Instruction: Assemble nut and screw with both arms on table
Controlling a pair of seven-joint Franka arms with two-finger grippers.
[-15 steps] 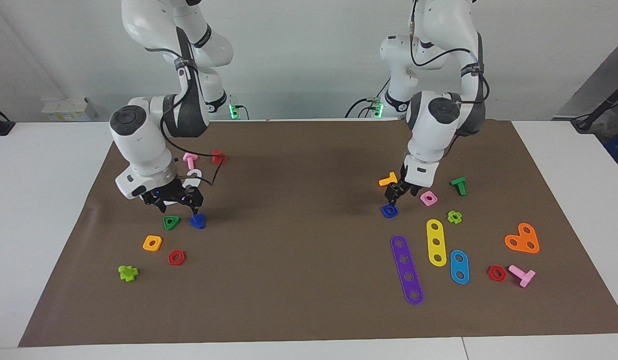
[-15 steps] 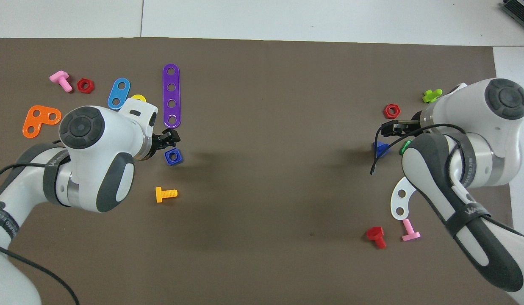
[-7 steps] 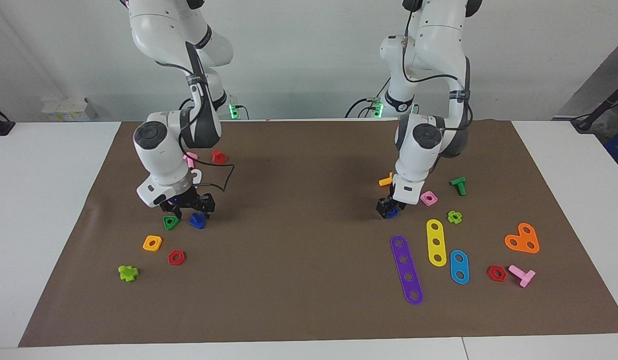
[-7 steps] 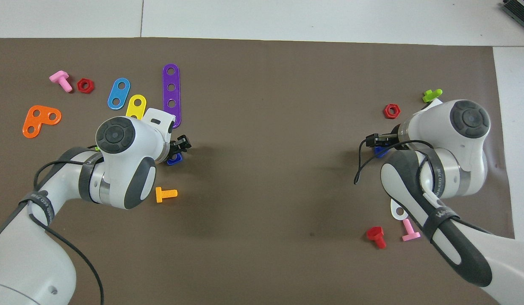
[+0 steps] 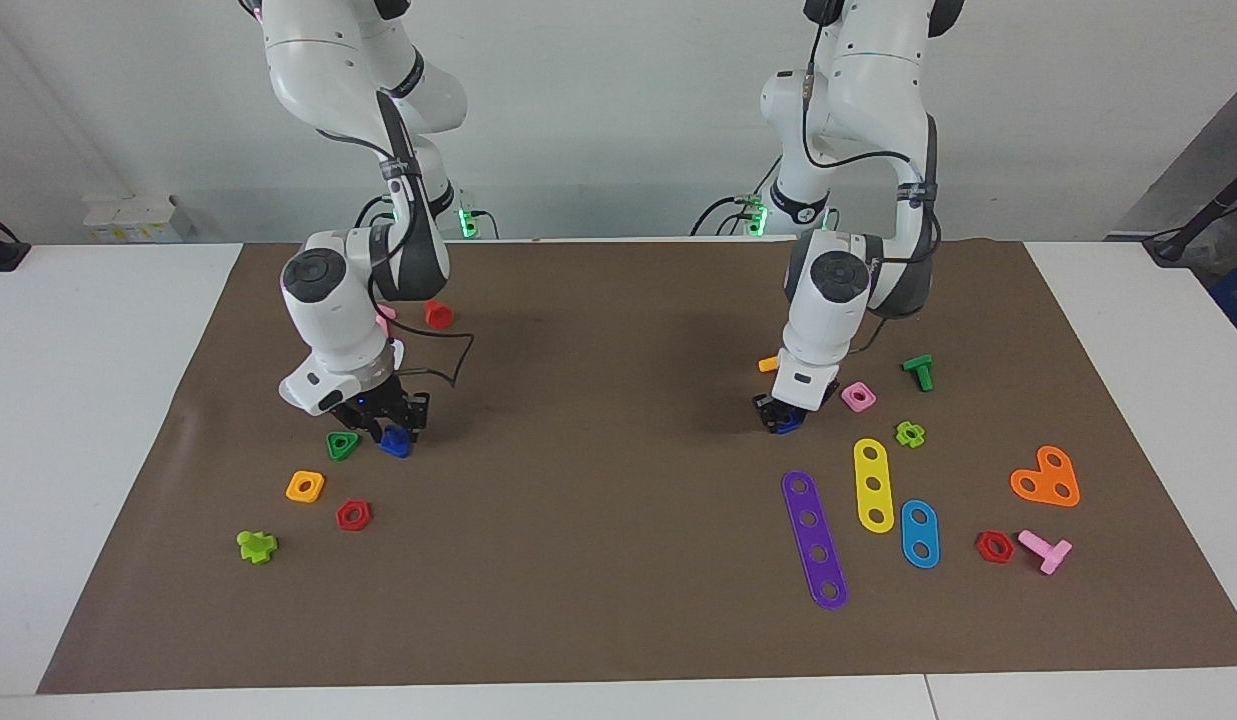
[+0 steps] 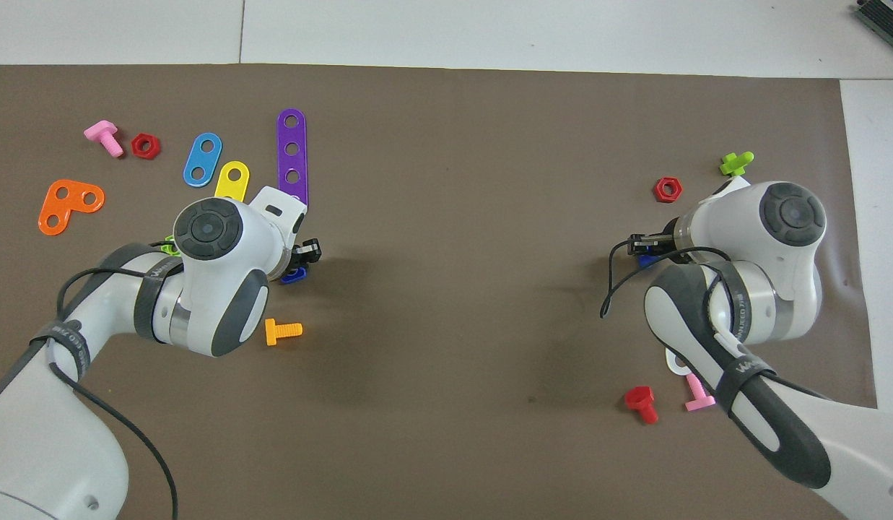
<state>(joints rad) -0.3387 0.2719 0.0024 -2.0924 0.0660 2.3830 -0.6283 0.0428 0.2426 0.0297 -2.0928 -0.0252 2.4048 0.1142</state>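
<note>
Brown mat [image 5: 618, 600] covers most of the white surface [image 5: 78, 450]; all parts lie on it. Clock bearings below take 12 o'clock as pointing away from the robots and 3 o'clock as pointing toward the right arm's end.

1. Left arm [image 5: 828, 300]: lowered to the mat at its own end. The left jaws are closed on the dark blue nut [image 5: 788, 424], which rests on the mat. Only an edge of the nut shows under the wrist.
2. Parts around the nut:
   - purple four-hole strip [image 6: 292, 155] at 12 o'clock, near;
   - yellow strip [image 6: 232, 180] at 11 o'clock, partly under the wrist;
   - orange bolt [image 6: 282, 331] at 6 o'clock, near, lying on its side.
3. Right arm [image 5: 323, 300]: lowered to the mat at its own end. The right jaws stand down at the dark blue screw [image 5: 395, 446], which sits on the mat. These jaws are half open and closing; I cannot tell whether they touch the screw.
4. Parts around the screw:
   - green triangular piece [image 5: 342, 445] at 3 o'clock, just beside;
   - red hexagonal nut [image 6: 667, 189] at 1 o'clock, near.
5. Nut and screw are well apart, one toward each end of the mat.
</note>
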